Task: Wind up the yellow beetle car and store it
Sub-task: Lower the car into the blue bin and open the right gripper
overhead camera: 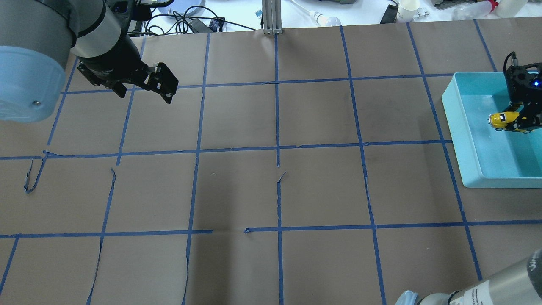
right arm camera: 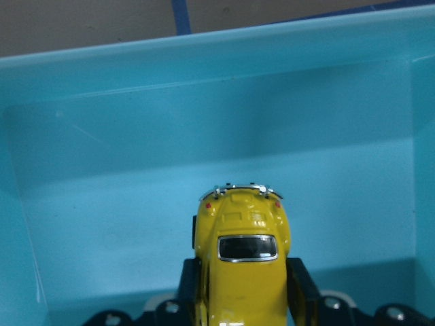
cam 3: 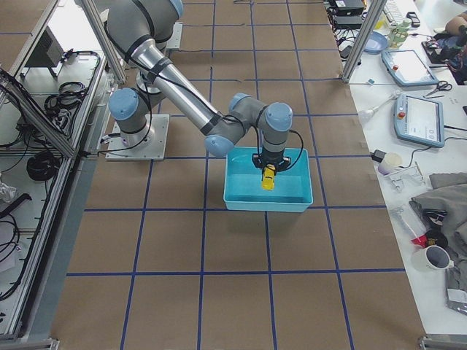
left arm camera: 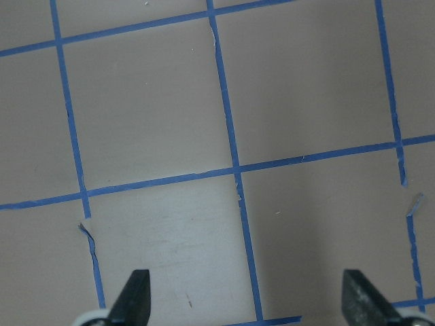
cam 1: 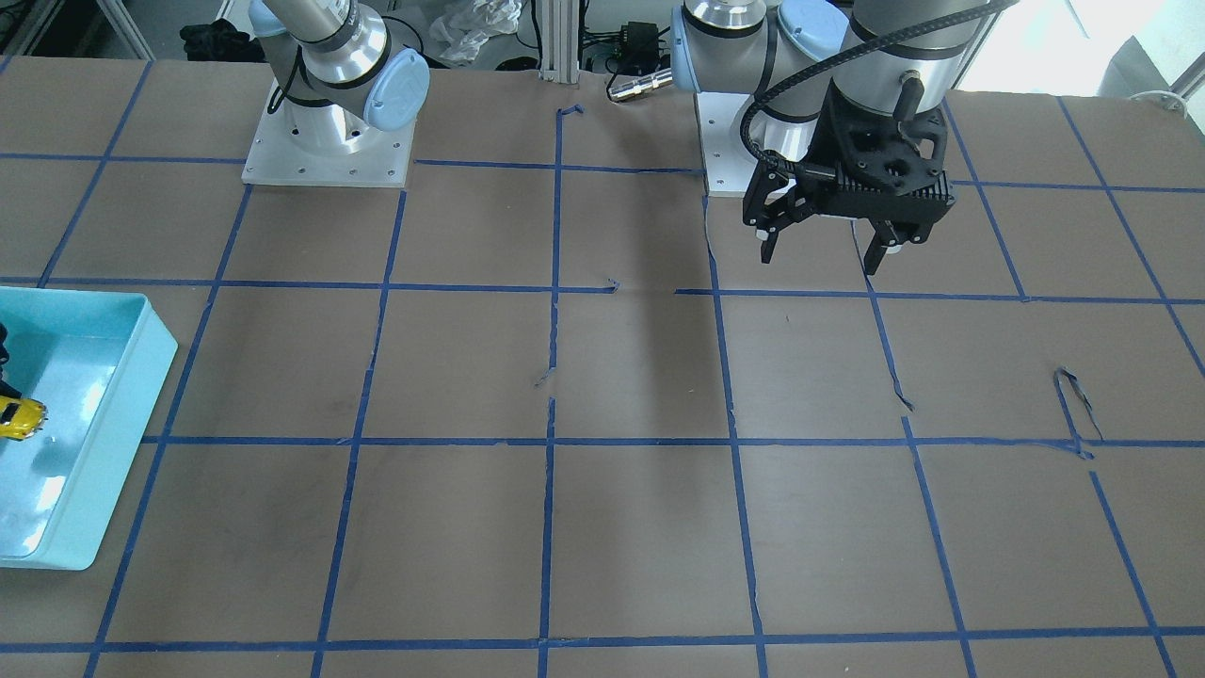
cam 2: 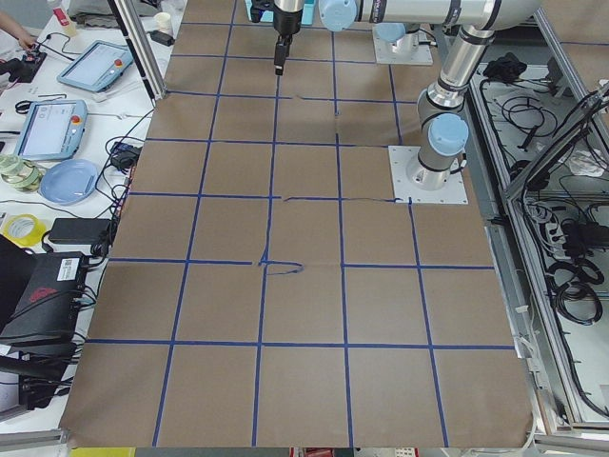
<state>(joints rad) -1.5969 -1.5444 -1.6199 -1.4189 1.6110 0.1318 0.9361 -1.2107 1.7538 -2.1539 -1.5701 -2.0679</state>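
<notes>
Yellow beetle car (right arm camera: 241,268), clamped by right fingers (right arm camera: 189,293), points lengthwise away from them, over bin (right arm camera: 102,81); left fingers (left arm camera: 134,300) wide.

The table (cam 2: 304,305), papered brown and gridded with blue tape, runs away from the camera. The left arm (cam 2: 459,67) rises from a white base plate (cam 2: 428,188) near the table's right edge, bends across the top and hangs the left gripper (cam 2: 281,63) pointing down, too small to read its fingers. A side bench holds two tablets (cam 2: 45,129), a blue plate (cam 2: 68,179) and a yellow tape roll (cam 2: 19,228).
</notes>
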